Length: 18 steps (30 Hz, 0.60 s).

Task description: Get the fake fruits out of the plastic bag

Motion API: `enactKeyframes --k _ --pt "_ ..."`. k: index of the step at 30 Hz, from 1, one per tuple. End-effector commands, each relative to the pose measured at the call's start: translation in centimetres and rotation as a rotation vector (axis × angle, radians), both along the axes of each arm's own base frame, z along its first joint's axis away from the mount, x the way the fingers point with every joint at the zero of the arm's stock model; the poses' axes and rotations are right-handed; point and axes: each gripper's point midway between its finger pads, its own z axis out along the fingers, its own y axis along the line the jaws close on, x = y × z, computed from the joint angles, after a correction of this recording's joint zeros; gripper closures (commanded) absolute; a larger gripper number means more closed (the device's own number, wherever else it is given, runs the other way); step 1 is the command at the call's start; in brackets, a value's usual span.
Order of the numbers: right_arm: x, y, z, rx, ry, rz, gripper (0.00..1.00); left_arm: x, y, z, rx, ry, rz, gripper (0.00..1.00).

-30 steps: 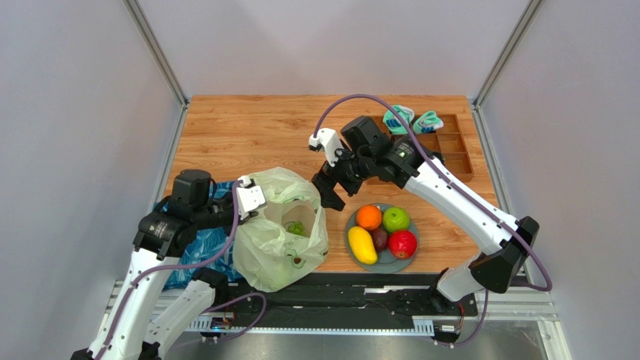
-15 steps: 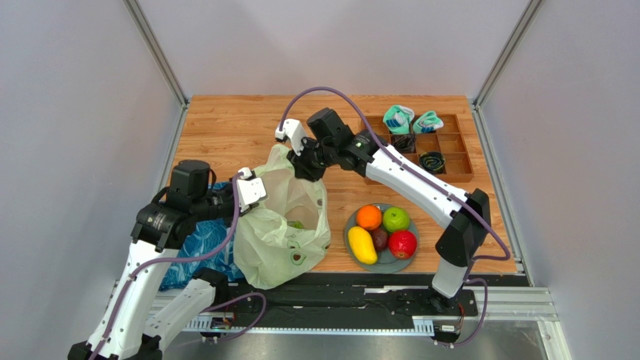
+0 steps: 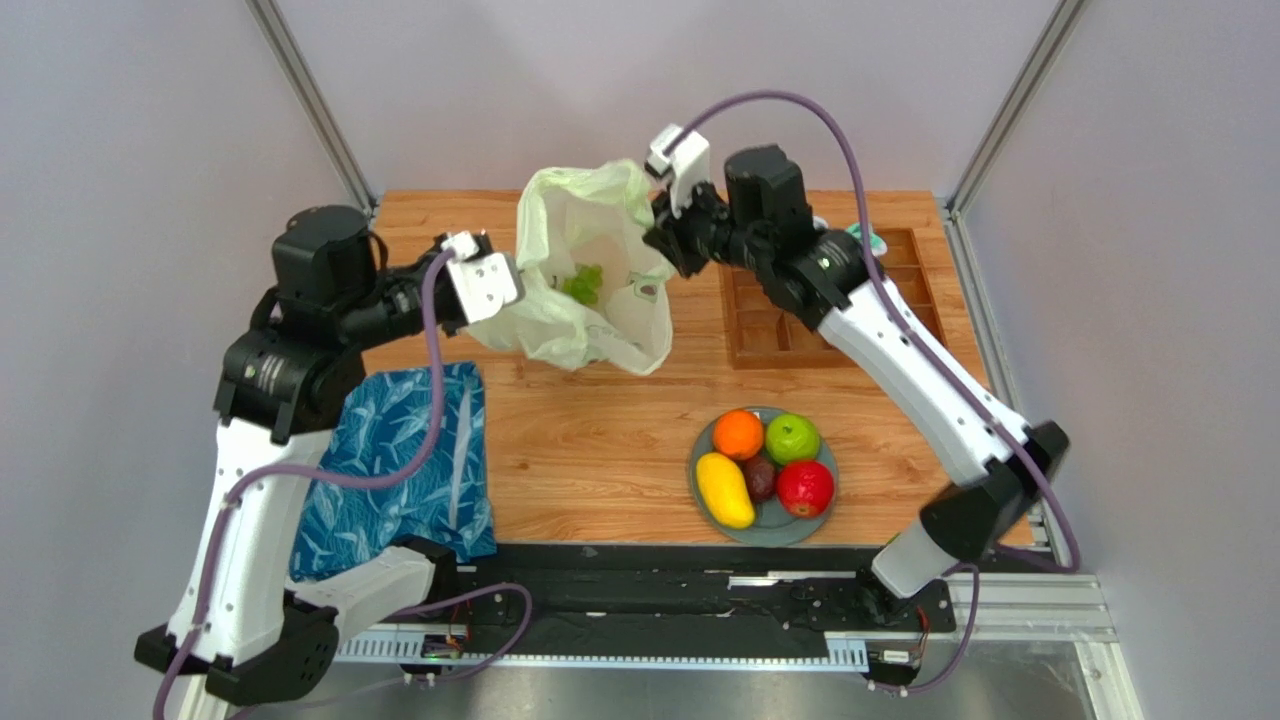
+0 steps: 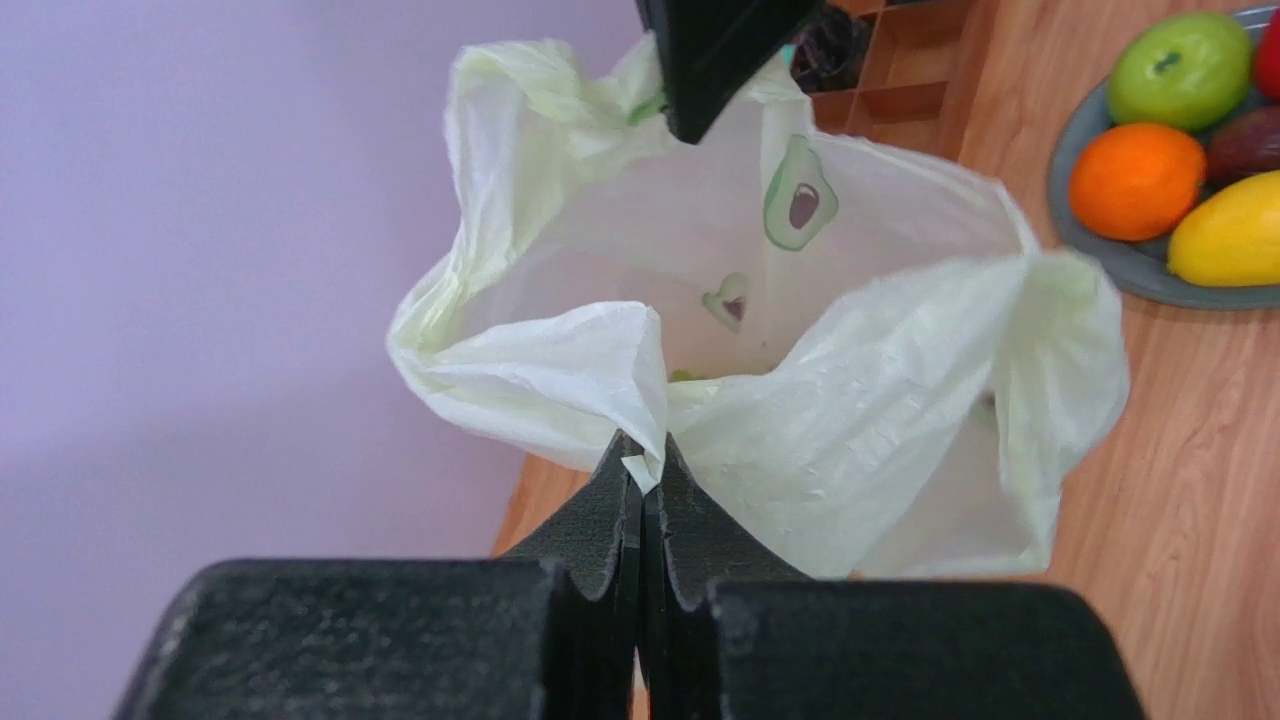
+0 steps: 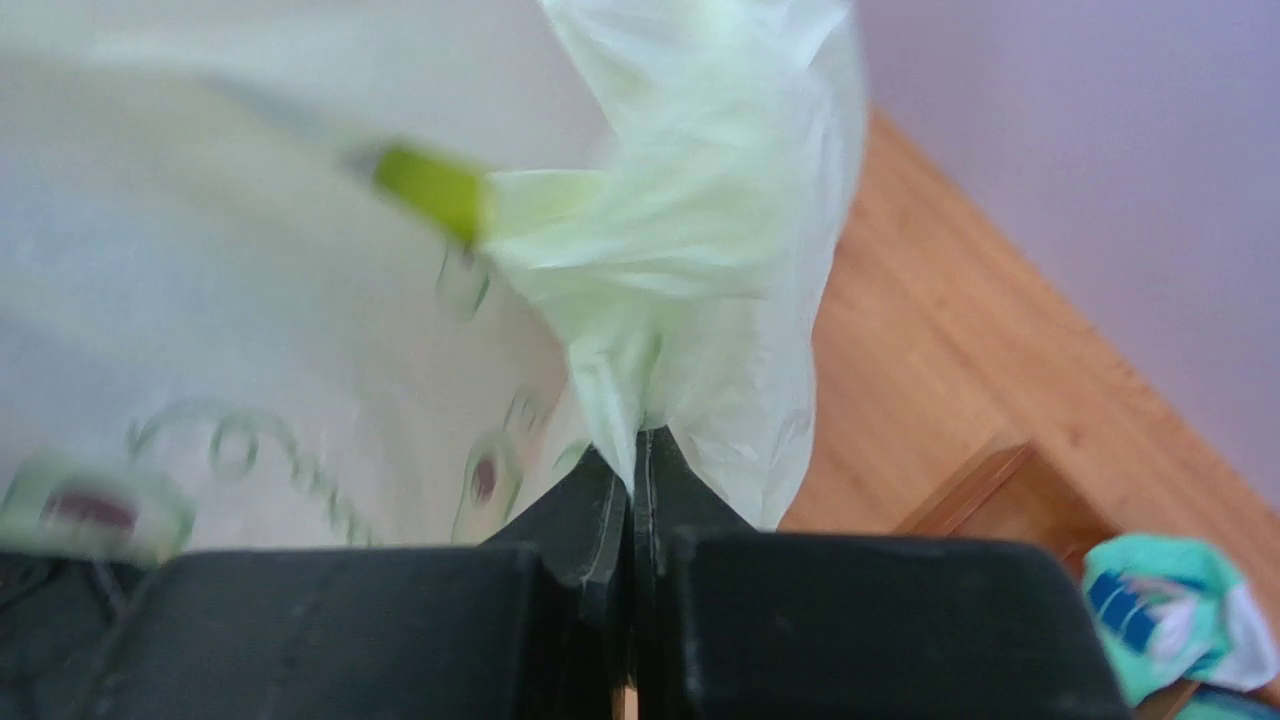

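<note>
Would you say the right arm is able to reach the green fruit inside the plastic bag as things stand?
Probably not. The right tool is shut on the rim of the plastic bag, and the left tool pinches the opposite rim. The green fruit lies inside, so neither tool is free.

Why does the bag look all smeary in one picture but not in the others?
Right wrist view: the plastic bag is smeared on the left, with a green streak across it, probably motion blur. Left wrist view: the avocado prints are crisp, while the close-up left end effector looks a little soft. Top view: even light, sharp all over, no glare.
</note>
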Motion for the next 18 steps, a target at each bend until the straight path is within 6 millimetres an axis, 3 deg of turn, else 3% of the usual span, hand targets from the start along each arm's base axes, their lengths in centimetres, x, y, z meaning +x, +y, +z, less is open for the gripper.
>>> enactKeyframes --k 1,2,3,4,5,6,8,9,11,12,14,15,18 --pt "-6.3 -2.5 -4.1 -0.005 0.134 0.021 1.00 -7.6 0.0 -5.0 0.056 0.121 -0.173 1.00" --pt "-7.7 -3.3 -7.8 -0.051 0.205 0.030 1.00 -8.6 0.1 -6.8 0.066 0.172 -0.184 1.00" --pt "-8.6 -4.0 -9.6 -0.074 0.239 0.031 0.99 -10.2 0.2 -10.9 0.096 0.295 -0.213 1.00" --pt "-9.7 -4.9 -10.3 -0.075 0.256 0.024 0.97 -11.9 0.6 -12.0 0.094 0.298 -0.227 1.00" --pt "-10.3 -6.1 -14.2 -0.135 0.316 -0.015 0.95 -12.9 0.5 -13.6 0.093 0.341 -0.239 1.00" --pt "-10.2 -6.9 -15.5 -0.154 0.336 -0.056 0.92 -13.4 0.6 -16.8 0.111 0.415 -0.239 1.00" --pt "-9.8 -7.9 -17.3 -0.169 0.366 -0.108 0.90 -14.1 0.9 -19.2 0.130 0.434 -0.234 1.00" --pt "-9.4 -8.3 -18.0 -0.172 0.381 -0.118 0.76 -14.0 1.1 -21.2 0.147 0.473 -0.222 1.00" --pt "-8.8 -8.0 -17.6 -0.172 0.373 -0.110 0.62 -13.6 1.4 -22.7 0.167 0.503 -0.190 1.00" --pt "-8.1 -7.4 -15.5 -0.145 0.335 -0.098 0.52 -13.4 1.3 -23.1 0.167 0.508 -0.181 1.00" --pt "-8.2 -6.7 -13.4 -0.139 0.298 -0.035 0.47 -13.0 1.2 -22.8 0.144 0.517 -0.159 1.00" --pt "-7.8 -6.1 -10.3 -0.100 0.247 -0.011 0.43 -12.9 1.1 -22.4 0.133 0.509 -0.157 1.00" --pt "-9.4 -4.8 -6.5 -0.048 0.217 0.097 0.28 -12.8 0.9 -22.2 0.117 0.533 -0.147 1.00"
